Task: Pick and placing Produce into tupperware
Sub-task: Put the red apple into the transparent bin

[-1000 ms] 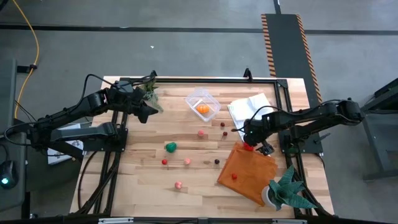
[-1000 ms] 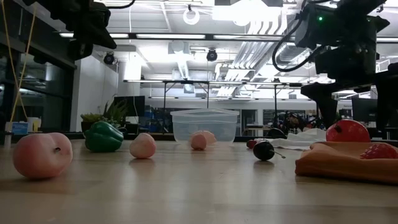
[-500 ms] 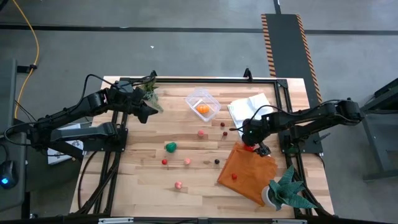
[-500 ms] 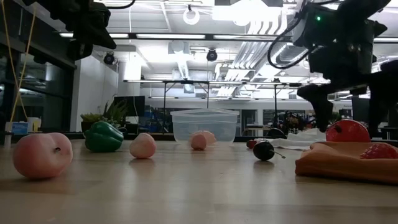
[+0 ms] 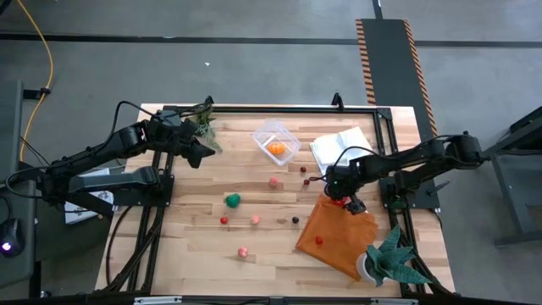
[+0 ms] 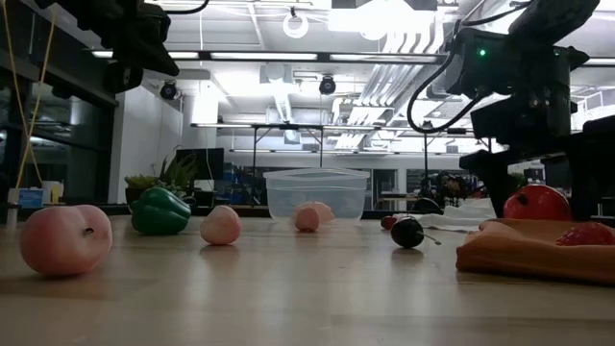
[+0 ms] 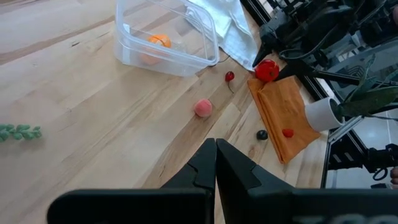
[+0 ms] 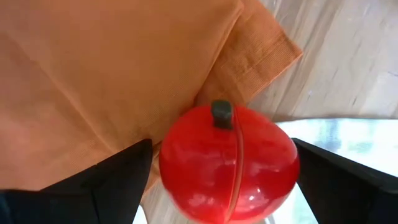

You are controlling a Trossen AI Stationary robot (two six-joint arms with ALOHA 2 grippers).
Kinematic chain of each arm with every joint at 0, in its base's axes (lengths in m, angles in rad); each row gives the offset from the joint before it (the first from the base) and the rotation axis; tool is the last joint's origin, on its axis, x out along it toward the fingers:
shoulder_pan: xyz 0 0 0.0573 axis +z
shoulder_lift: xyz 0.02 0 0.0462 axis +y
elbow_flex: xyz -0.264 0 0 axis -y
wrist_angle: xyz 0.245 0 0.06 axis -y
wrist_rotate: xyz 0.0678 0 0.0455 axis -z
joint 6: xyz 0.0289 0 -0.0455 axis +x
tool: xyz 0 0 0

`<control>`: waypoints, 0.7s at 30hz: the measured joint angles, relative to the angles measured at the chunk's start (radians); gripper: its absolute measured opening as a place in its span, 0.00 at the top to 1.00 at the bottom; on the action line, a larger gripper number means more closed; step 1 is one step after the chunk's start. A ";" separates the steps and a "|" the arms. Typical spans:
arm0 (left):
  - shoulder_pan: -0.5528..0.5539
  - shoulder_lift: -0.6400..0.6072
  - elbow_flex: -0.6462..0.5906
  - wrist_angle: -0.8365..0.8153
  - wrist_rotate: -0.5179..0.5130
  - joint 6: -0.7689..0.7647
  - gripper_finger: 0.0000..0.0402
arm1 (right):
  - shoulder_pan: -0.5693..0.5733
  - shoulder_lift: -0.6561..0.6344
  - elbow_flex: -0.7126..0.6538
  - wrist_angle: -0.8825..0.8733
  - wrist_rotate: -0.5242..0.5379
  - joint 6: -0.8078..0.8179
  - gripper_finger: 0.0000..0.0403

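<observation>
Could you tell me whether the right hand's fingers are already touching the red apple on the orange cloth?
Apart. The right wrist view shows the open right hand straddling the red apple, with orange cloth visible between the apple and one finger and pale background before the other.

The table (image 5: 195, 246) is light wood with pale and darker planks side by side. On it lies an orange cloth (image 5: 334, 241) and a white cloth (image 5: 339, 146). The container (image 5: 275, 142) is clear plastic, and an orange fruit (image 5: 276, 147) shows through its wall. A shiny red apple (image 8: 228, 163) with a dark green stem sits at the edge of the orange cloth. The pepper (image 6: 159, 212) is green. A peach (image 6: 65, 240) is pink, and two more pink fruits (image 6: 220, 226) stand on the wood. A cherry (image 6: 407, 232) is very dark. The arms (image 5: 93, 157) are black. The potted plant (image 5: 391, 261) has green leaves in a white pot.
</observation>
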 joint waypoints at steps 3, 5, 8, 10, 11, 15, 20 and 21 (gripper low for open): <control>0.000 0.000 0.000 0.000 0.007 0.000 1.00 | 0.000 0.009 0.000 0.008 -0.002 0.019 0.10; 0.000 0.000 0.000 0.000 0.008 0.000 1.00 | 0.000 0.009 0.000 0.009 -0.003 0.020 0.10; 0.000 0.000 0.000 0.000 0.008 0.000 1.00 | 0.000 0.009 0.000 0.009 -0.003 0.020 0.10; 0.000 0.000 0.000 0.000 0.008 0.000 1.00 | 0.000 0.009 0.000 0.009 -0.003 0.020 0.10; 0.000 0.000 0.000 0.000 0.008 0.000 1.00 | 0.000 0.009 0.000 0.009 -0.003 0.020 0.10; 0.000 0.000 0.000 0.000 0.009 0.000 1.00 | 0.000 0.009 0.000 0.008 -0.004 0.029 0.11; 0.000 0.000 0.000 0.000 0.009 0.000 1.00 | 0.000 0.009 0.000 0.004 -0.004 0.043 0.15; 0.000 0.000 0.000 0.000 0.009 0.000 1.00 | 0.000 0.009 0.000 0.004 -0.004 0.042 0.17</control>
